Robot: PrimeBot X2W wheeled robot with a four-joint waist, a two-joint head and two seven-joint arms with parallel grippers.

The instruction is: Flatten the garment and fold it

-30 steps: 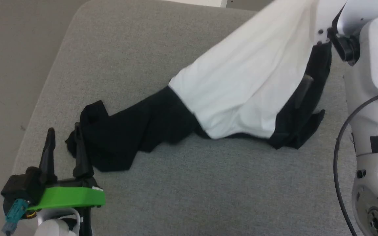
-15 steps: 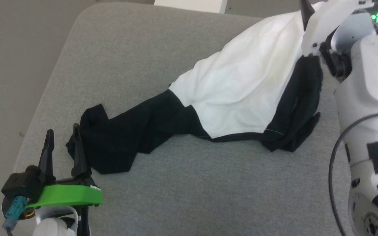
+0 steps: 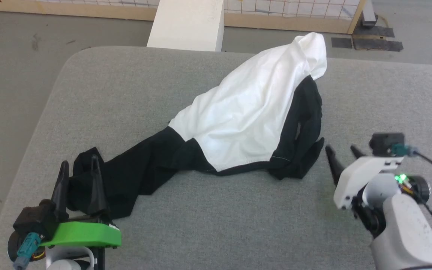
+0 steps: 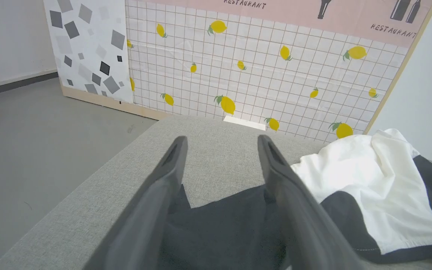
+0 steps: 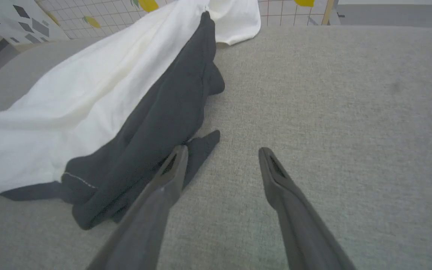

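The garment lies crumpled on the grey padded table. Its white body is humped up toward the far side. One black sleeve trails to the near left, and the other is bunched along the right edge. My left gripper stands open at the end of the left sleeve, with black fabric lying between and under its fingers. My right gripper is open and holds nothing, just right of the bunched sleeve's tip; its left finger sits close beside that cloth.
A white block stands beyond the table's far edge. Behind it is a tiled panel with lemons. Grey floor lies off the table's rounded left corner. Bare table surface stretches along the near side and to the right.
My right gripper has let go of the white body, which has dropped into a heap. That arm has drawn back to the lower right, now open. The camera has tilted up.
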